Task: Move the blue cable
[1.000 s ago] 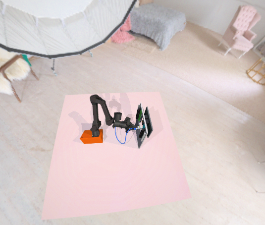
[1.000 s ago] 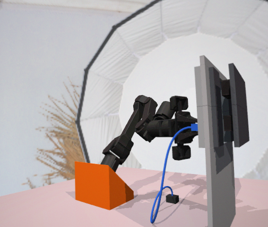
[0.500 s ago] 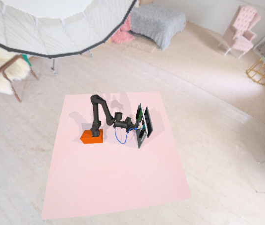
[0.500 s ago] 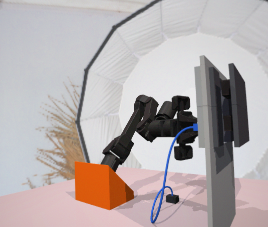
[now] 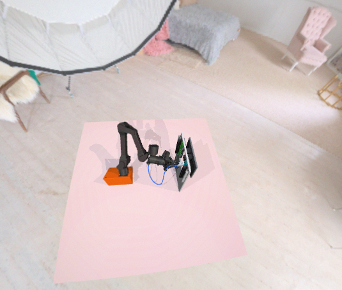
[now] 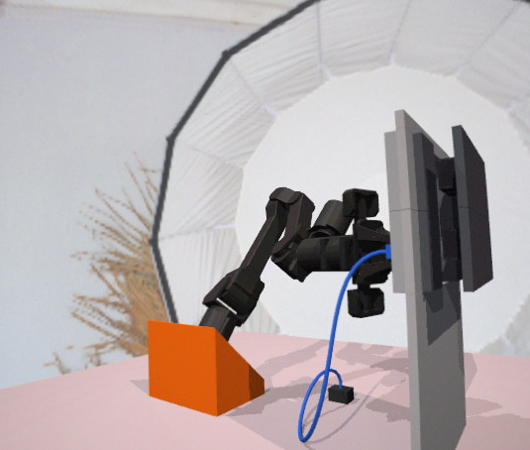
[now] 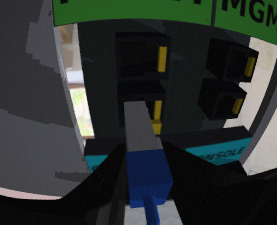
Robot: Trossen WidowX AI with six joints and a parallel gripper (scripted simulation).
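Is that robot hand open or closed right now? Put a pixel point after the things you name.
Closed on something: the gripper (image 6: 387,255) (image 7: 142,149) has its two dark fingers pressed in from either side of the blue plug (image 7: 149,174), seen in the wrist view.

Top/ext views bright, w/ shadows on mat; wrist dim.

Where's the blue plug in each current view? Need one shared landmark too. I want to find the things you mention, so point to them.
Top: blue plug (image 5: 176,165) (image 6: 388,252) (image 7: 149,174) right of picture centre, at the near face of the upright panel.
Exterior: right of centre, at the panel's left edge, cable arching down from it.
Wrist: low centre, between the gripper's fingers, grey front end pointing up the picture.
Shared landmark: the blue cable (image 5: 159,184) (image 6: 334,317) (image 7: 151,211), leaving the plug's rear.
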